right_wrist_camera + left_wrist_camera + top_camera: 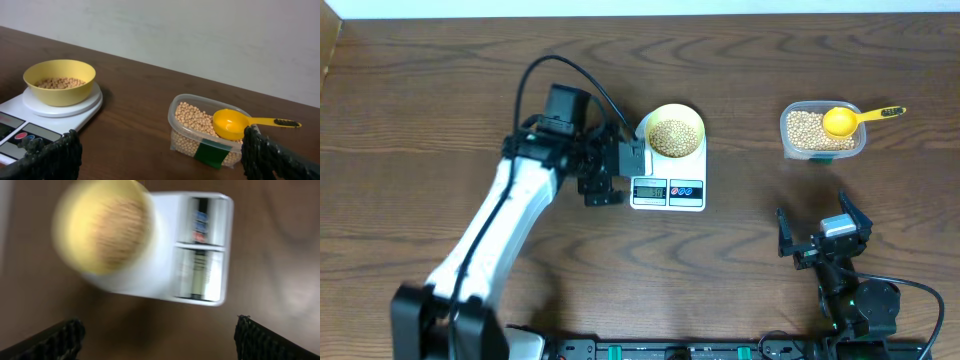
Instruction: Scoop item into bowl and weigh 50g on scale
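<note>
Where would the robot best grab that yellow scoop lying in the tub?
By the handle of the scoop, from above. It juts out past the rim of the tub, clear of the beans, and looks thin enough for the open right gripper to straddle.

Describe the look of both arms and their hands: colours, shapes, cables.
The left arm has a long white link and black joints; a black cable loops over it. The left hand is black, with two fingers. The right arm is mostly black. The right hand has two black fingers with ribbed surfaces.
</note>
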`<act>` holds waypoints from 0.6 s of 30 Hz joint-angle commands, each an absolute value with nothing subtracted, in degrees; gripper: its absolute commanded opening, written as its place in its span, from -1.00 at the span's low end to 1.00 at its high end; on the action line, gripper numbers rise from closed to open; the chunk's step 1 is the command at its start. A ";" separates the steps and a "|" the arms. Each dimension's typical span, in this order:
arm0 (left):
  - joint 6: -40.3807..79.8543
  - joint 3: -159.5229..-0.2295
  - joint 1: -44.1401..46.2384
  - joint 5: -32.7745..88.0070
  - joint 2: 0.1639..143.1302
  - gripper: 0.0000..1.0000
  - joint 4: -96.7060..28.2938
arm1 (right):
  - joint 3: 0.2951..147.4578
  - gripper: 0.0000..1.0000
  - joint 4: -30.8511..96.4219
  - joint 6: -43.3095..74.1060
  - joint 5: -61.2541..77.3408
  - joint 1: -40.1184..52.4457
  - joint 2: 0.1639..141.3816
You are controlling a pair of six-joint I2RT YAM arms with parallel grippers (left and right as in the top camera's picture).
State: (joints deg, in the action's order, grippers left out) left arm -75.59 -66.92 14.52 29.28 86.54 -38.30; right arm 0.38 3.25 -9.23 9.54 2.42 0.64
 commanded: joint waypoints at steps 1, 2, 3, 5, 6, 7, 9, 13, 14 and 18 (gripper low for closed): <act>-69.28 -66.96 11.75 30.44 78.26 0.95 -32.80 | 0.32 0.99 3.55 -8.38 9.13 1.80 0.32; -63.88 -66.96 10.79 30.46 76.29 0.95 -30.06 | 0.32 0.99 3.55 -8.38 9.13 1.80 0.32; -57.63 -66.96 9.85 30.44 74.46 0.95 -27.33 | 0.32 0.99 3.55 -8.38 9.13 1.80 0.32; -37.91 -66.96 6.61 29.87 68.86 0.95 -20.10 | 0.32 0.99 3.55 -8.38 9.13 1.80 0.32; -33.04 -66.96 5.61 29.10 67.20 0.95 -18.59 | 0.32 0.99 3.55 -8.38 9.13 1.80 0.32; -28.23 -66.96 4.60 27.77 65.36 0.95 -17.12 | 0.32 0.99 3.55 -8.38 9.13 1.80 0.32; -21.91 -66.96 3.25 24.18 62.11 0.95 -15.55 | 0.32 0.99 3.55 -8.38 9.13 1.80 0.32; -11.84 -66.70 2.52 17.15 56.25 0.95 -16.25 | 0.32 0.98 3.55 -8.38 9.13 1.80 0.32; -9.78 -66.26 2.52 16.10 55.07 0.95 -16.45 | 0.32 0.99 3.55 -8.38 9.13 1.80 0.32; -0.95 -60.86 2.52 10.72 48.12 0.95 -14.15 | 0.32 0.98 3.55 -8.38 9.13 1.80 0.32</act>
State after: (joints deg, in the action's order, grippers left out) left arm -14.63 -65.28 2.76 18.00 52.84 -15.44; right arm 0.38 3.31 -9.23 9.34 2.11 0.62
